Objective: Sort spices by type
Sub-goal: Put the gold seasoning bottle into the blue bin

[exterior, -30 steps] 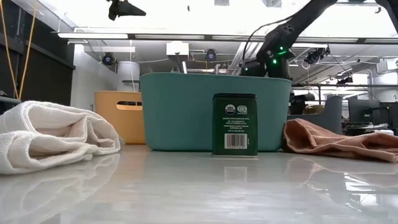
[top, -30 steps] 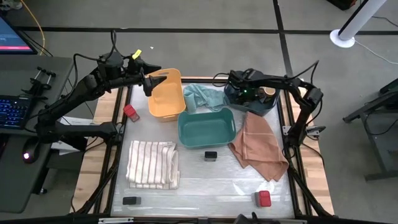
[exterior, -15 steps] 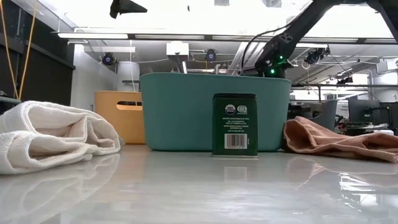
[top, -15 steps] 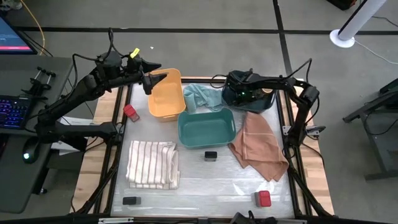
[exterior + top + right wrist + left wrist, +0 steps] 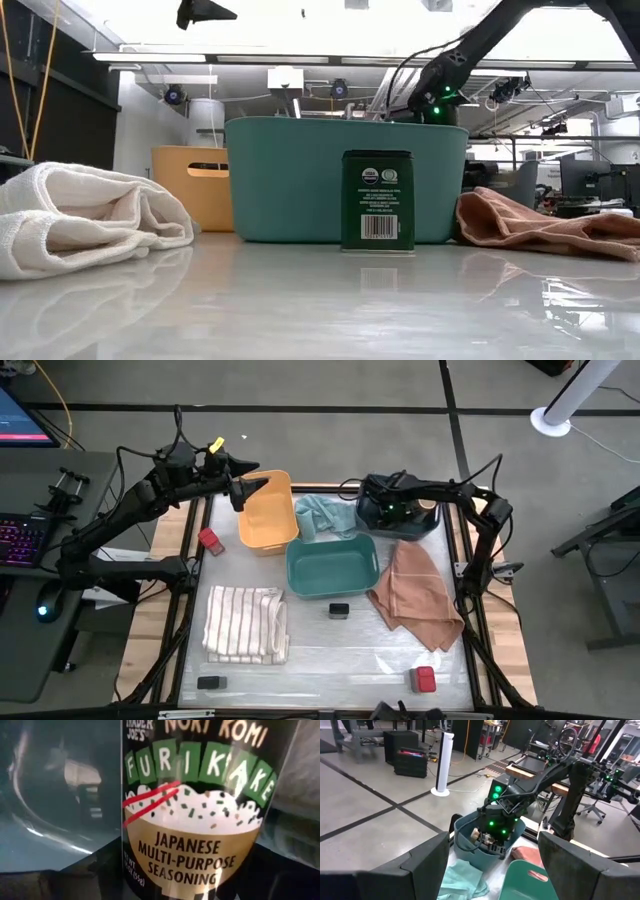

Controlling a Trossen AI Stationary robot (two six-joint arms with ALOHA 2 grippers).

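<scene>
My left gripper (image 5: pixel 250 490) hangs open in the air over the yellow bin (image 5: pixel 268 512), touching nothing. My right gripper (image 5: pixel 376 510) reaches down into the dark blue bin (image 5: pixel 420 526). The right wrist view is filled by a round dark jar (image 5: pixel 195 820) with a furikake label. A tan-lidded jar (image 5: pixel 430 506) stands in the same bin. One red-topped jar (image 5: pixel 210 540) stands left of the yellow bin, another (image 5: pixel 425 678) at the near right. A black tin (image 5: pixel 339 610) stands upright before the teal bin (image 5: pixel 332 565). A second tin (image 5: pixel 209 682) lies at the near left.
A striped white cloth (image 5: pixel 245 622) lies at the near left and a pinkish-brown cloth (image 5: pixel 415 592) right of the teal bin. A light teal cloth (image 5: pixel 325 515) is bunched between the yellow and blue bins. A desk with keyboard and monitor stands left of the table.
My right gripper has shifted a little downward inside the dark blue bin. The spices on the table and the cloths have stayed put.
</scene>
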